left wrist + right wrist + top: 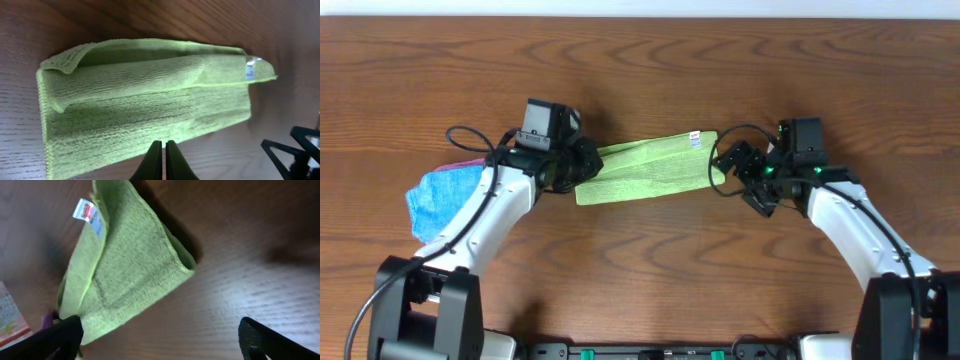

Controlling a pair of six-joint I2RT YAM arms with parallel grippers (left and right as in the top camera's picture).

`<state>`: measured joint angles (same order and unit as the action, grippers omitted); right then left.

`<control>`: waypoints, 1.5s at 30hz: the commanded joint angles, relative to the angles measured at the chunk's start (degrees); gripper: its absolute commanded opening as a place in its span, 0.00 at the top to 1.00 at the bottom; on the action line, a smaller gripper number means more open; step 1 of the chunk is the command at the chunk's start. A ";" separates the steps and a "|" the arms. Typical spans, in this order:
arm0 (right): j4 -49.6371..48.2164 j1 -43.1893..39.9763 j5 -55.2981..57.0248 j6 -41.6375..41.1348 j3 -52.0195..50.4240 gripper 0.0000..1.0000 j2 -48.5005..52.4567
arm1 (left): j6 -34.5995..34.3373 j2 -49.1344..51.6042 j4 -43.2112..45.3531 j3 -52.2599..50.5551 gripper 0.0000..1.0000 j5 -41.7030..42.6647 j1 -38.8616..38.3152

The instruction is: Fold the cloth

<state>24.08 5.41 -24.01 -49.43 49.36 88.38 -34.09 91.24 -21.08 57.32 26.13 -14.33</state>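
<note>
Overhead: the cloth (645, 168) lies half-folded on the bench (640, 280) between the closed left end effector (582, 166) and the wide-open, empty right end effector (728, 168). For the next fold, pinch both layers squarely.

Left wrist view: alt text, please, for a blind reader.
A green cloth, folded into a long strip, lies on a wooden table, with a white tag at one end. The left gripper, shut, sits at its near edge.

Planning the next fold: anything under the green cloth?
Only bare wood table shows around the cloth. It lies folded in layers, white tag on top near one end. Anything between or beneath the layers is covered, so can't tell.
</note>
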 commanded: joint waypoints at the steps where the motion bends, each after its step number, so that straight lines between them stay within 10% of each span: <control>1: -2.49 -0.37 -0.92 -1.97 -1.53 0.01 -0.63 | -0.63 0.92 -0.07 1.25 0.94 -4.15 -1.03; 45: -22.21 5.55 2.21 -8.61 -9.03 0.06 7.58 | -0.63 13.77 1.42 1.25 0.94 -8.72 -1.51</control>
<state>2.00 10.15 -23.09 -57.04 40.73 94.35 -34.52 104.71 -19.31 57.32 18.83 -15.81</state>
